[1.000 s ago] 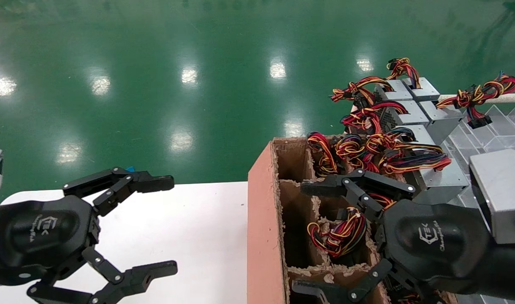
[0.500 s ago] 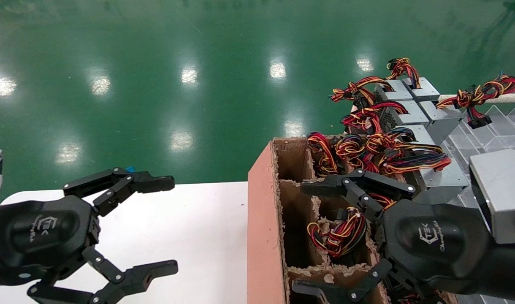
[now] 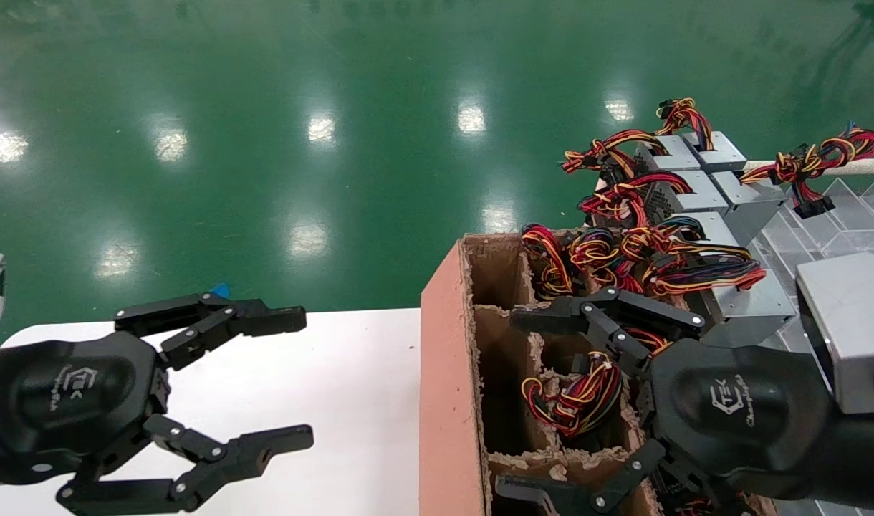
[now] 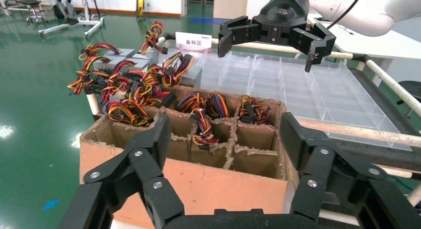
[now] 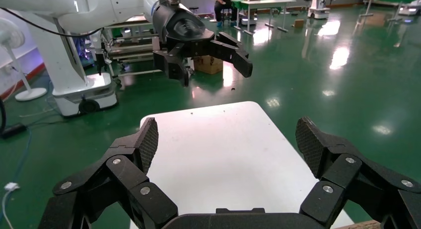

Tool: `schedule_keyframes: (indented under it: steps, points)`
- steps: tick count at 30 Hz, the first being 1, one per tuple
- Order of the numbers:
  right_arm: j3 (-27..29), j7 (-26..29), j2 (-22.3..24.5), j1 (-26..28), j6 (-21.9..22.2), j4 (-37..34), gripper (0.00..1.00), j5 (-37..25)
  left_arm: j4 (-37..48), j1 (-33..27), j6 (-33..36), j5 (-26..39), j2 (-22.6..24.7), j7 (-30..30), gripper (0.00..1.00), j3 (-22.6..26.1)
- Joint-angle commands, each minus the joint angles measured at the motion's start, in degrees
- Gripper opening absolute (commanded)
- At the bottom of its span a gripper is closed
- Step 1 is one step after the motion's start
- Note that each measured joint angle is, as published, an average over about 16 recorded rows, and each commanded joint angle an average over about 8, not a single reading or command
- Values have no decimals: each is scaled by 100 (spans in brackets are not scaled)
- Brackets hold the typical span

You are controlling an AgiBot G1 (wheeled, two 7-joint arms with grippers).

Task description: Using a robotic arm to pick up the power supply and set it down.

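Left pincer (image 3: 304, 380) sits at lower left of the head view, above the white desk (image 3: 351, 401), jaws spread wide, holding nothing. In the right wrist view it shows farther off at upper middle (image 5: 211, 57), on the white forearm with a black cable, hanging over the far end of the desk (image 5: 223, 144).

Right pincer (image 3: 512, 405) at lower right of the head view, jaws wide apart, nothing between them, hovering over the cardboard box (image 3: 444, 373). The left wrist view has it at top centre (image 4: 270, 38), above a clear plastic divider tray (image 4: 317, 85).

Cardboard box has ragged cardboard dividers making compartments (image 4: 248, 134). Several hold coiled red, yellow and black wire bundles (image 3: 573, 398); whether a metal body sits under each bundle, cannot tell.

Power supply: silver-grey boxes (image 3: 684, 193) are clustered at upper right of the head view, just behind the cardboard box, each trailing red, yellow, orange and black wires (image 3: 627, 193); one shows a perforated face (image 3: 652, 197). Neither pincer touches any of them. Nearest box (image 3: 752, 304) sits just beside the right pincer's upper finger; its bundle includes blue and purple strands. Another plain grey box (image 3: 849, 330) is at the right edge.

Glossy green floor (image 3: 301, 129) fills the upper frame.
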Motion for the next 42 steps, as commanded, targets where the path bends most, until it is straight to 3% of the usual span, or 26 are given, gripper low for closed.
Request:
schedule_keyframes:
  steps: [1, 8, 13, 15, 21, 22, 31, 42]
  points:
    - [11, -10, 13, 2, 25, -20, 100, -14, 0, 0, 0, 0, 0, 0, 0, 0]
    - [-105, -404, -251, 344, 1294, 144, 100, -1263, 0, 0, 0, 0, 0, 0, 0, 0]
    - [-445, -403, -662, 695, 2136, 129, 99, -2370, 0, 0, 0, 0, 0, 0, 0, 0]
    - [-602, -342, -842, 857, 2379, 43, 82, -2775, 0, 0, 0, 0, 0, 0, 0, 0]
    - [-1034, -157, -1354, 1337, 2914, -393, 8, -3848, 0, 0, 0, 0, 0, 0, 0, 0]
    - [-1091, -132, -1429, 1403, 2971, -489, 2, -3982, 0, 0, 0, 0, 0, 0, 0, 0]
    - [-1456, -67, -1960, 1829, 3192, -1422, 0, -4717, 0, 0, 0, 0, 0, 0, 0, 0]
    - [-1541, -197, -2034, 2003, 3082, -1790, 0, -4827, 0, 0, 0, 0, 0, 0, 0, 0]
